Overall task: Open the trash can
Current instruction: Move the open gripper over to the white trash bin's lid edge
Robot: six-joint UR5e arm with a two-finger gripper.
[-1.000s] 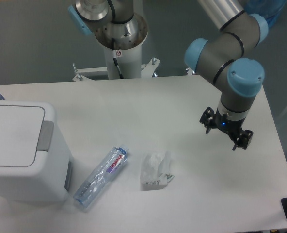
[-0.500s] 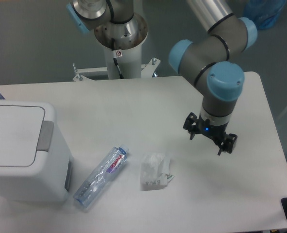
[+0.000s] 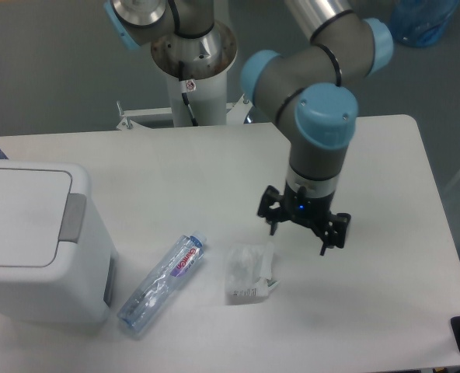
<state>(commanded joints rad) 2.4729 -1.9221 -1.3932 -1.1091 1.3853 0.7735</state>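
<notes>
The trash can [image 3: 36, 249] is a large white boxy bin at the table's left edge, its flat lid down and a grey push tab [image 3: 74, 218] on its right side. My gripper [image 3: 298, 236] hangs over the middle of the table, far to the right of the can, just above and right of a crumpled wrapper. Its two dark fingers stand apart, open, with nothing between them.
A clear plastic bottle [image 3: 162, 273] lies diagonally just right of the can. A crumpled white wrapper [image 3: 249, 274] lies beside it, under the gripper's left finger. The arm's base column [image 3: 191, 70] stands behind the table's far edge.
The arm has swung left across the table, carrying the open gripper from the right side to just above the wrapper. The can, bottle and wrapper have not moved.
</notes>
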